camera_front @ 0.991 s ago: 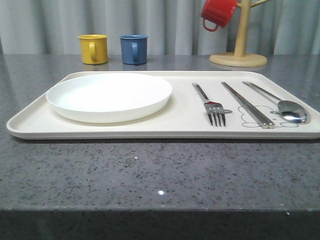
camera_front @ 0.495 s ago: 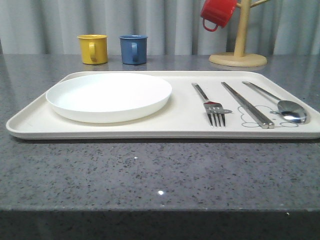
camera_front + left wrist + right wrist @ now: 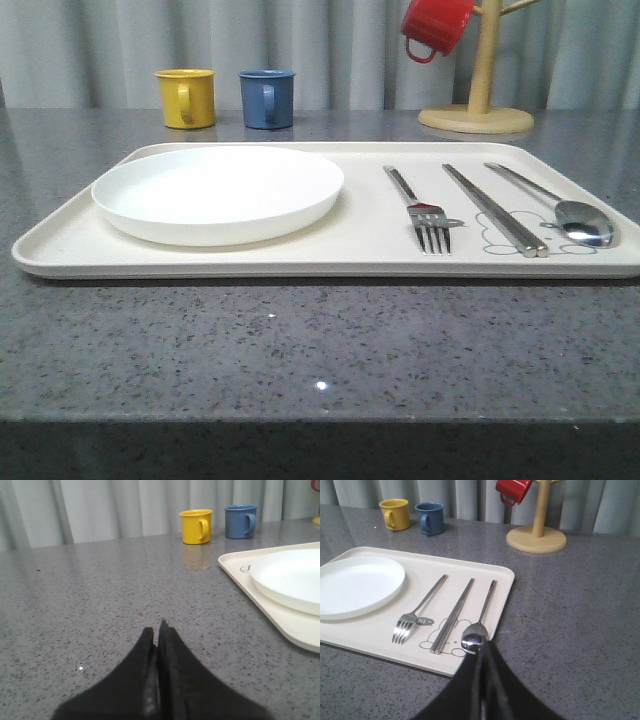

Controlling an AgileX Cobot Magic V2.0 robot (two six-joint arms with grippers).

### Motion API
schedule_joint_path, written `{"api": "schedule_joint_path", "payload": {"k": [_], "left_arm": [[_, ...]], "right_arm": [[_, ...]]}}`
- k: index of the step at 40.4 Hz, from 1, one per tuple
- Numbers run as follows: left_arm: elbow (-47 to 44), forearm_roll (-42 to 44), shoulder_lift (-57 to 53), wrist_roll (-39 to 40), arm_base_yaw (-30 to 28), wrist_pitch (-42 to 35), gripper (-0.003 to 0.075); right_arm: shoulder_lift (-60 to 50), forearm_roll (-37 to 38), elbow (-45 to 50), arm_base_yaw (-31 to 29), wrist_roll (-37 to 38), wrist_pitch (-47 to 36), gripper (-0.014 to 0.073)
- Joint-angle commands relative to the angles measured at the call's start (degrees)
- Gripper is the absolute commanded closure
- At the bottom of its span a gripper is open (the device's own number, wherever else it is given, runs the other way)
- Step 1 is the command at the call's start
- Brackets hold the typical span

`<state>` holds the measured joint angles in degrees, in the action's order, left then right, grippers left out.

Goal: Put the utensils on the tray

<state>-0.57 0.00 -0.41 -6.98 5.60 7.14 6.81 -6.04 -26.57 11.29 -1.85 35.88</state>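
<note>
Nothing had shifted over the last second: I saw the fork (image 3: 425, 215), chopsticks (image 3: 497, 211) and spoon (image 3: 570, 214) lying side by side on the tray (image 3: 370, 245), right of the white plate (image 3: 217, 191). Both the left gripper (image 3: 158, 630) and right gripper (image 3: 482, 652) sat clenched and empty, off the tray. I judged the task finished, though the spoon's bowl was partly hidden in the right wrist view.

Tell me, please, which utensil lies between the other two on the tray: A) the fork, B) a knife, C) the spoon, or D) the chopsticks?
D: on the tray, the chopsticks lie in the middle, with the fork on the plate's side and the spoon nearest the tray's right edge.
</note>
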Motion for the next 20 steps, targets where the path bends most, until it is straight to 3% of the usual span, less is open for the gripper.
{"api": "schedule_joint_path", "payload": {"k": [1, 11, 20], "left_arm": [[0.17, -0.58, -1.35, 0.41, -0.18, -4.51, 0.0738], [0.17, -0.58, -1.35, 0.41, -0.18, -4.51, 0.0738], [0.17, -0.58, -1.35, 0.41, -0.18, -4.51, 0.0738]], "right_arm": [[0.71, 0.14, -1.44, -0.13, -0.4, -4.86, 0.0715], [-0.03, 0.72, 0.73, -0.95, -0.4, -7.98, 0.0715], [-5.07, 0.9, 11.91, -10.58, -0.4, -20.76, 0.0715]]}}
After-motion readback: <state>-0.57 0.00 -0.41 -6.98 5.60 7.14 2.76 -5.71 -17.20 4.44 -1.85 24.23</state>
